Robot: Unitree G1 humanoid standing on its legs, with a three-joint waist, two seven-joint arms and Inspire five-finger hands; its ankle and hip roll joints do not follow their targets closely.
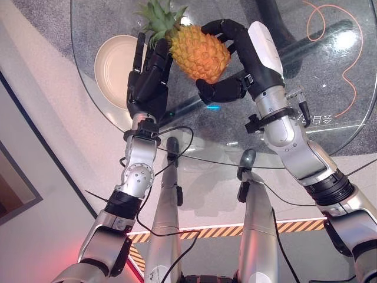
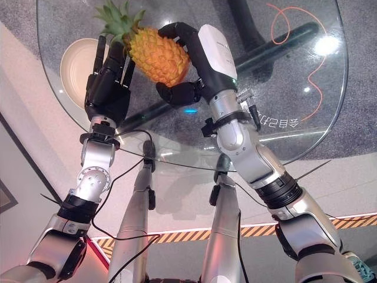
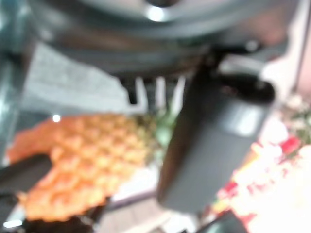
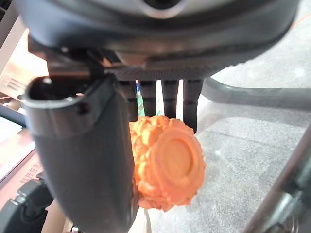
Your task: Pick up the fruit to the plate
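The right robot hand [image 1: 235,59] is clamped on the pineapple [image 1: 197,52] above the glass bench [image 1: 330,88], the left robot hand [image 1: 150,76] flat against it, so passing it to the left hand seems next.

A round glass table [image 1: 330,132] carries a cream plate [image 1: 112,68].

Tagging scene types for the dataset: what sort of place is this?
Probably an indoor lab or demo space, not a kitchen: a round glass table over grey carpet, hazard-striped tape on the floor, and a toy-like pineapple held beside a cream plate.
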